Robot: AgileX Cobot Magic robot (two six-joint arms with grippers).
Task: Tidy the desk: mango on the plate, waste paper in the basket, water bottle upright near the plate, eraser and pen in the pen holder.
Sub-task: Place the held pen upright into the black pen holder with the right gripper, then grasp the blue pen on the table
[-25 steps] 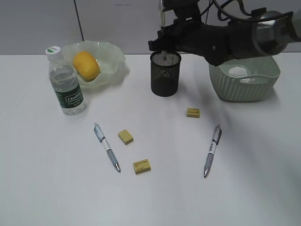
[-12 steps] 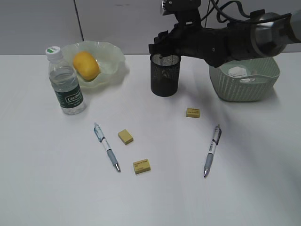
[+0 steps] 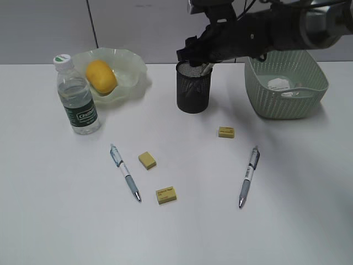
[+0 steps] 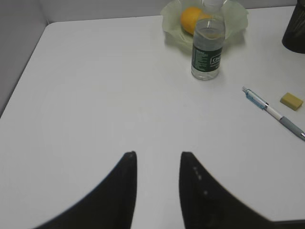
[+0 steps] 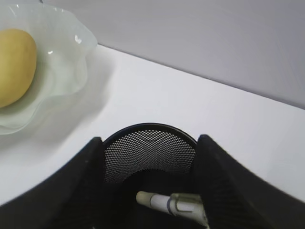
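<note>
My right gripper (image 3: 194, 55) hangs open just above the black mesh pen holder (image 3: 193, 91), with its jaws on either side of the rim (image 5: 150, 139). A pen (image 5: 171, 204) lies loose inside the holder and leans toward the right wall (image 3: 206, 68). The mango (image 3: 101, 77) sits in the pale green plate (image 3: 132, 63). The water bottle (image 3: 77, 99) stands upright beside the plate. The waste paper (image 3: 278, 84) lies in the sage basket (image 3: 287, 105). Two pens (image 3: 126, 173) (image 3: 249, 175) and three yellow erasers (image 3: 146, 160) (image 3: 166, 195) (image 3: 226, 132) lie on the desk. My left gripper (image 4: 157, 153) is open and empty over bare desk.
The left wrist view shows the bottle (image 4: 208, 47), mango (image 4: 190, 19) and plate (image 4: 174, 24) far ahead. It also shows one pen (image 4: 274, 112) and one eraser (image 4: 291, 100) at the right. The desk's left edge meets a grey wall there. My right arm spans above the basket.
My right gripper has moved down a little at the pen holder's mouth. The pen that was at the jaws now rests inside the holder. Nothing else has moved.
</note>
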